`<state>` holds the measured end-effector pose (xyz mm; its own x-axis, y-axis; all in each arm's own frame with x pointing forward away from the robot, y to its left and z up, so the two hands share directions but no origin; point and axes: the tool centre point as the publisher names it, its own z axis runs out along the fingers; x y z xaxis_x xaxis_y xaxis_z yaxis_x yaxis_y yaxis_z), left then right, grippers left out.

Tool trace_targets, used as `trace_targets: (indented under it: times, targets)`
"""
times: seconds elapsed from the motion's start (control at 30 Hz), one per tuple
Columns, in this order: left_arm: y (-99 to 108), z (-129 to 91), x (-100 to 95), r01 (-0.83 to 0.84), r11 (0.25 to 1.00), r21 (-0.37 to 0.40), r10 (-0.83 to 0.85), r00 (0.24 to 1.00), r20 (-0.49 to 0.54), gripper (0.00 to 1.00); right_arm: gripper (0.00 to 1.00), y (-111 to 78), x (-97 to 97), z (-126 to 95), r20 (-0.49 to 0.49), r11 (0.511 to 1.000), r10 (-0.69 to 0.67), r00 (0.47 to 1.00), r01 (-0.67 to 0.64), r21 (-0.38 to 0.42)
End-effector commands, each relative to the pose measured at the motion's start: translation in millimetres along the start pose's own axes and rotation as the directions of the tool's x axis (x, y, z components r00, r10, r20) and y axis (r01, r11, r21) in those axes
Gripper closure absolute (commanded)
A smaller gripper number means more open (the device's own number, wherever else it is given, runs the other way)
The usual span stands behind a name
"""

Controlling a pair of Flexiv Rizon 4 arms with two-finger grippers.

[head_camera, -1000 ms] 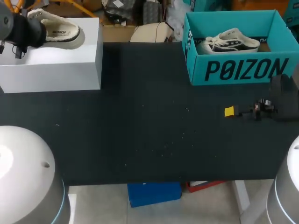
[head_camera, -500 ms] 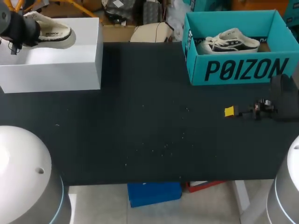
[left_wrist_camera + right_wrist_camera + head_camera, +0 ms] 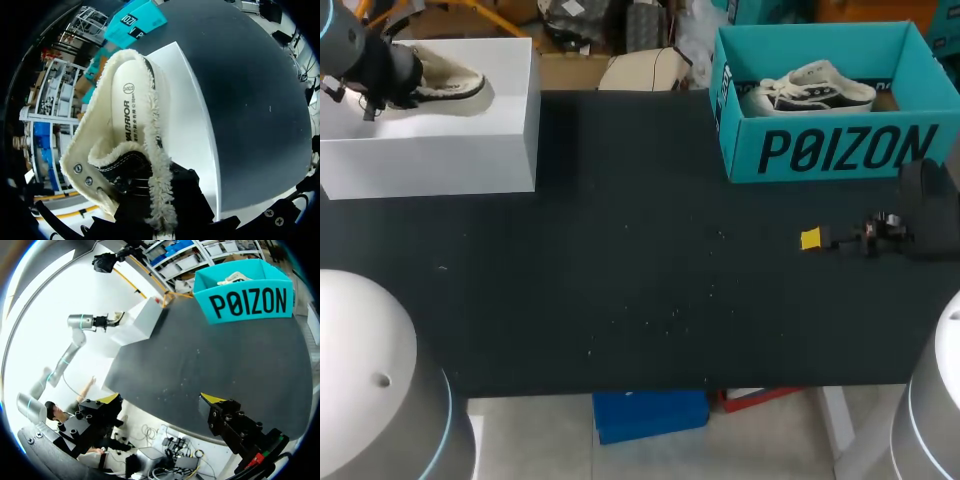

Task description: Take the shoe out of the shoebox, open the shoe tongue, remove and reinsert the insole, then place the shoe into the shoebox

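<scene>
Black table (image 3: pixel 620 280): left end effector (image 3: pixel 150 200) grips shoe (image 3: pixel 127 115) over white box (image 3: pixel 450 150); right end effector (image 3: pixel 161 399) spread, empty.

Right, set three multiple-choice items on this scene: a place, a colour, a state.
1. Where is the black-and-white sneaker? A on the table; B in the teal shoebox; C on the floor.
2. What colour is the box below the fleece-lined shoe? A white; B teal; C black.
3. The right gripper is: A shut on a shoe; B shut on an insole; C open, empty.
1 B, teal walls surround it. 2 A, its top shows white. 3 C, yellow tips apart, nothing between.
</scene>
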<state>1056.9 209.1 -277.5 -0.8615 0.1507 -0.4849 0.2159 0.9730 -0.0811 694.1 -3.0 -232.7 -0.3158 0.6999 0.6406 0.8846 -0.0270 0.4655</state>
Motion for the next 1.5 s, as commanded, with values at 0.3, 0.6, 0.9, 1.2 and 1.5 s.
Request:
trace_targets:
  times: [0.3,0.6,0.9,1.2,1.5]
  targets:
    - [-2.4,24.5,16.5,0.014,1.0,-0.015,-0.015,0.999,-0.043,1.0,0.0,0.0,0.3,0.7,0.002,1.0,0.001,1.0,-0.001,0.0]
    - [9.7,45.8,20.3,0.018,1.0,-0.007,-0.019,0.998,-0.065,1.0,0.0,0.0,0.3,0.7,0.002,1.0,0.001,1.0,-0.001,0.0]
    - [20.1,64.2,21.5,0.017,1.0,-0.001,-0.017,0.996,-0.087,1.0,0.0,0.0,0.3,0.7,0.002,1.0,0.001,1.0,-0.001,0.0]
    - [20.6,70.5,23.4,0.026,0.999,0.02,-0.024,0.995,-0.098,0.59,0.0,0.0,0.3,0.7,0.002,1.0,0.001,1.0,-0.001,0.0]
    - [1.5,38.0,11.7,0.006,0.999,0.042,-0.002,0.997,-0.075,0.56,0.0,0.0,0.3,0.7,0.002,1.0,0.001,1.0,-0.001,0.0]
